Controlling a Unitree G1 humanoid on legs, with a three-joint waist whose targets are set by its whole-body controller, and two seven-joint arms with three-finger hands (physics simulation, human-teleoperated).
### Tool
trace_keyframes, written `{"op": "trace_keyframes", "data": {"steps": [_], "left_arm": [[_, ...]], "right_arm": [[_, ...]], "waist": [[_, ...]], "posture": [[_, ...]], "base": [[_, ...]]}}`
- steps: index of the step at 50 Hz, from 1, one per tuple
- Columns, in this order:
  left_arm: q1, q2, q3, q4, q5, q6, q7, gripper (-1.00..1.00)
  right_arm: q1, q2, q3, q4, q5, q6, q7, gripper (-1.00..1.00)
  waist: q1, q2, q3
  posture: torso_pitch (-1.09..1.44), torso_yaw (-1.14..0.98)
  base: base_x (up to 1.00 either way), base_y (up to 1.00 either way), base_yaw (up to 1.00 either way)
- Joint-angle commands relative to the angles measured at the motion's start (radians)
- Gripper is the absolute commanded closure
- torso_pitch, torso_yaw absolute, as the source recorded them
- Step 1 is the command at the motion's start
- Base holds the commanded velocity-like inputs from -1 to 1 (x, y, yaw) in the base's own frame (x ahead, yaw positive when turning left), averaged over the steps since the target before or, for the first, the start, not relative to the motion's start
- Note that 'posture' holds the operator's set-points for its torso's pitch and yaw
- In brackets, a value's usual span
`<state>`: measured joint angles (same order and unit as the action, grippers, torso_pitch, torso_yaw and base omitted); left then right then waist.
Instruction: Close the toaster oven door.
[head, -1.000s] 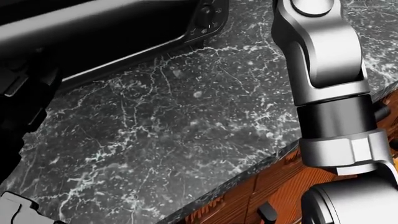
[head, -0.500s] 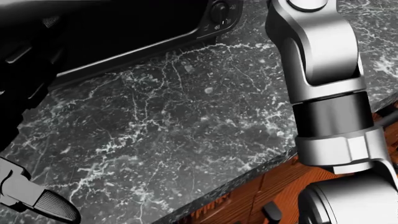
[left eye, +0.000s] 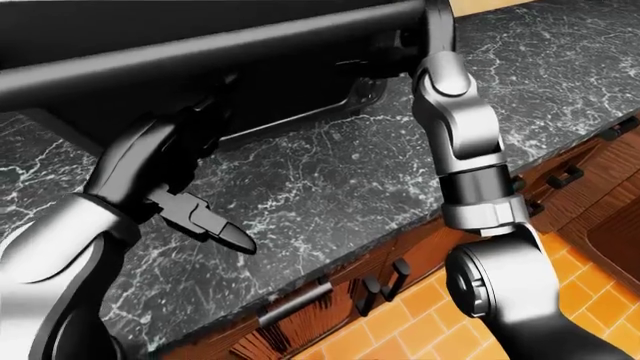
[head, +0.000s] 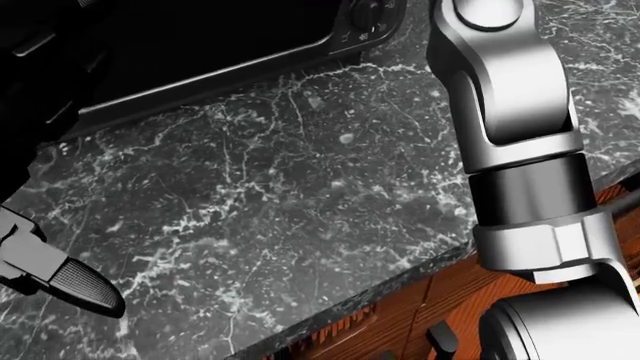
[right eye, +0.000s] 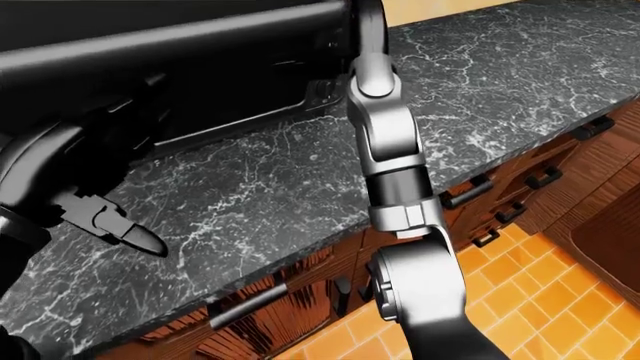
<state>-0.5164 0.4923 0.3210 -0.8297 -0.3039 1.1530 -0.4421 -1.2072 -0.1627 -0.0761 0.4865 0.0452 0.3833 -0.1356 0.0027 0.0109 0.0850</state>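
Reaching to the frame's upper left, both arms meet the oven door (left eye: 200, 56); finger positions are hidden.

A home kitchen, rendered in simulation. A dark marble tabletop (left eye: 330, 187) with white veining runs over reddish wooden cabinets (right eye: 500, 199) fitted with dark bar handles (left eye: 295, 302). A black toaster oven (left eye: 200, 67) sits on the stone, and the floor (left eye: 590, 300) is orange tile.
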Motion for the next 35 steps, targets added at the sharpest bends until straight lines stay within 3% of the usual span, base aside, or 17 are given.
{"op": "trace_keyframes", "data": {"steps": [1, 35], "left_arm": [[-0.075, 0.032, 0.081, -0.033, 0.051, -0.100, 0.083, -1.00], [-0.300, 0.154, 0.042, 0.205, -0.032, -0.100, 0.150, -1.00]], "right_arm": [[-0.041, -0.009, -0.005, -0.035, -0.001, -0.029, -0.002, -1.00], [-0.039, -0.010, -0.005, -0.029, -0.001, -0.033, 0.004, -1.00]], "waist": [[-0.002, 0.008, -0.040], [-0.005, 0.011, -0.037]], "posture": [[0.00, 0.00], [0.00, 0.00]], "base": [[0.00, 0.00, 0.00], [0.00, 0.00, 0.00]]}}
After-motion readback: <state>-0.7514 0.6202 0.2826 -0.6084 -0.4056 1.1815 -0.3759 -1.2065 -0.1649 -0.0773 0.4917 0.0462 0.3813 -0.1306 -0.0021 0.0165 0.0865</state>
